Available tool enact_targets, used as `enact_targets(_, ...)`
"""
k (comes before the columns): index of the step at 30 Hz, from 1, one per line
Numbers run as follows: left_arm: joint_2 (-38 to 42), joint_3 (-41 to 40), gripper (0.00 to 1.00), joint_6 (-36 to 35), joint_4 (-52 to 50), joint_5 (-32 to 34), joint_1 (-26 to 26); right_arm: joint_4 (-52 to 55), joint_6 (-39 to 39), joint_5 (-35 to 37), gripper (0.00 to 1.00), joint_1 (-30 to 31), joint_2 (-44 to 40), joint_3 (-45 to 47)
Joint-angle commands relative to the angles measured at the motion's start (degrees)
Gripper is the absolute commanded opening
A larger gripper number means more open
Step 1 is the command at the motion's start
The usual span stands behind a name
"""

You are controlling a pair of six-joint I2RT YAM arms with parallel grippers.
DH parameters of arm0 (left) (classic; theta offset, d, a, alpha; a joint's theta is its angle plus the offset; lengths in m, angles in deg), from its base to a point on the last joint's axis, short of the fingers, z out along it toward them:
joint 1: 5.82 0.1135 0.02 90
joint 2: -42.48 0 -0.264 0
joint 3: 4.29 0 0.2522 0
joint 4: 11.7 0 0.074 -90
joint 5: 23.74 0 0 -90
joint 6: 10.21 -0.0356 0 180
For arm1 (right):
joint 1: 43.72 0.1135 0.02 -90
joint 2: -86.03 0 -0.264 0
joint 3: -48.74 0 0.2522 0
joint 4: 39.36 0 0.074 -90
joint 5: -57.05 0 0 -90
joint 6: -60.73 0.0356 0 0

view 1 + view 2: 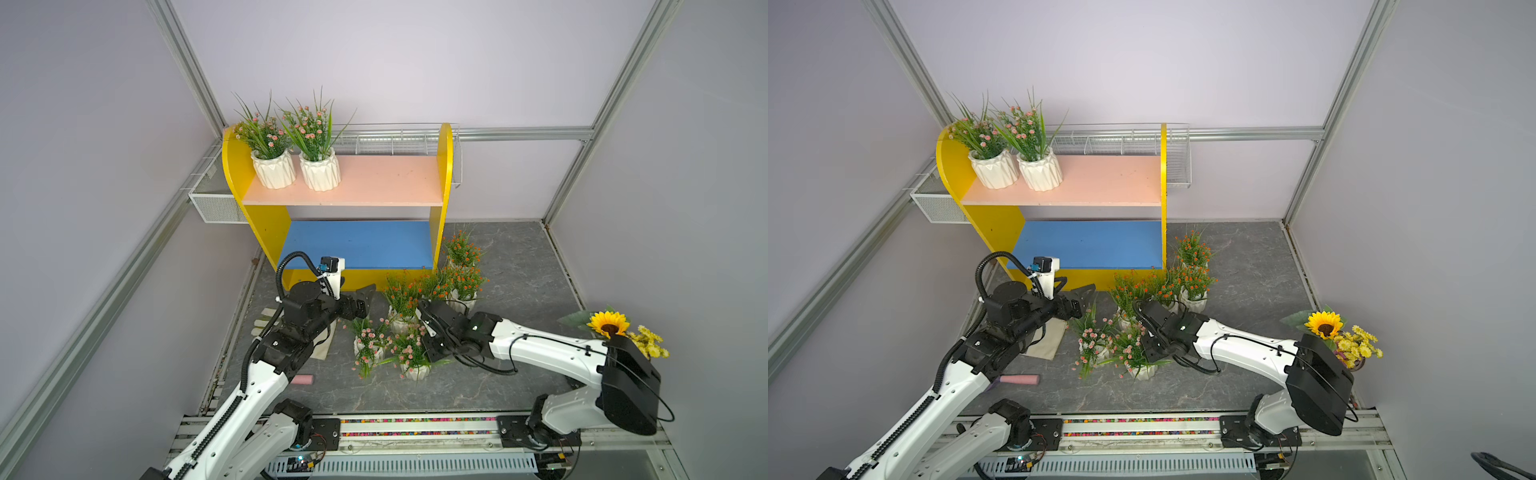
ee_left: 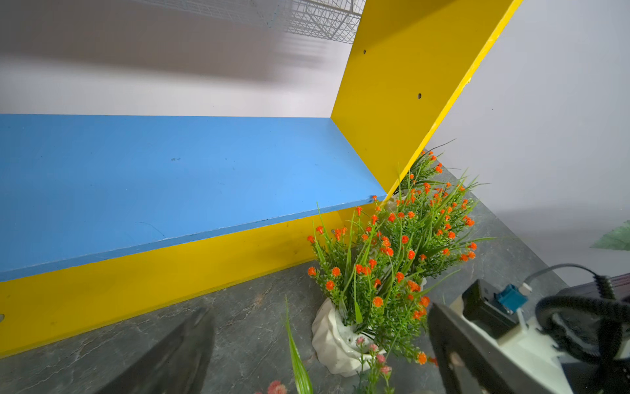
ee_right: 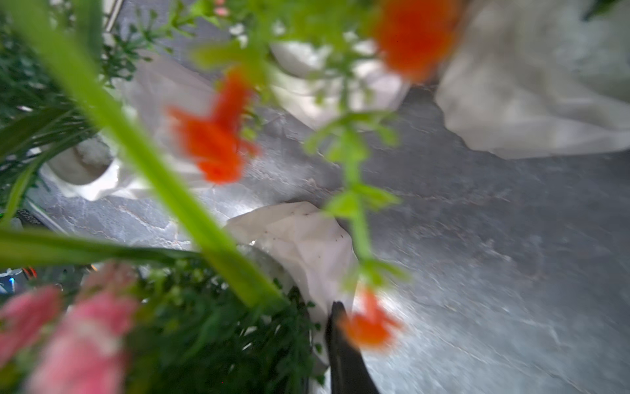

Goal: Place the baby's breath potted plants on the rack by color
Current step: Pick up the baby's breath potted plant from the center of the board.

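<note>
The rack [image 1: 444,166] stands at the back; two pink-blossomed potted plants [image 1: 272,166] [image 1: 319,168] sit at the left of its pink upper board, and its blue lower board [image 2: 170,177] is bare. On the floor by the rack's right foot cluster orange-red-blossomed plants [image 1: 463,282], with two pink ones [image 1: 368,338] in front. My right gripper [image 3: 320,341] is shut on a white pot's rim [image 3: 300,238]; one finger [image 3: 341,344] lies outside the wall, and foliage hides the other. My left gripper [image 2: 318,308] hangs open before an orange plant's pot [image 2: 332,344].
A sunflower bouquet [image 1: 609,324] stands at the right wall behind my right arm. White wire mesh baskets [image 1: 216,203] hang on the walls beside and behind the rack. A pink cylinder [image 1: 303,379] and a beige cloth [image 1: 1046,345] lie under my left arm.
</note>
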Motion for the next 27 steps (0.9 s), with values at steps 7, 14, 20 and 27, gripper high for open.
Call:
enact_targets(7, 0.3, 2.2, 1.0, -1.0, 0.7, -5.2, -0.1, 11.7, -7.0, -4.6, 0.1, -8.2, -10.9, -7.7)
enact_targets(14, -0.9, 2.8, 1.0, 0.7, 5.0, -9.0, -1.0, 17.5, -11.0, -9.7, 0.1, -14.7, -14.0, -12.8)
enact_targets(20, -2.7, 4.6, 0.99, 1.4, 4.7, -8.1, -1.4, 21.3, -13.8, -12.9, 0.1, -20.2, -16.2, -16.3)
enact_targets(27, -3.9, 2.6, 1.0, -1.6, 8.6, -8.6, -6.9, 25.8, -16.9, -17.5, 0.11, -25.9, -16.2, -20.5)
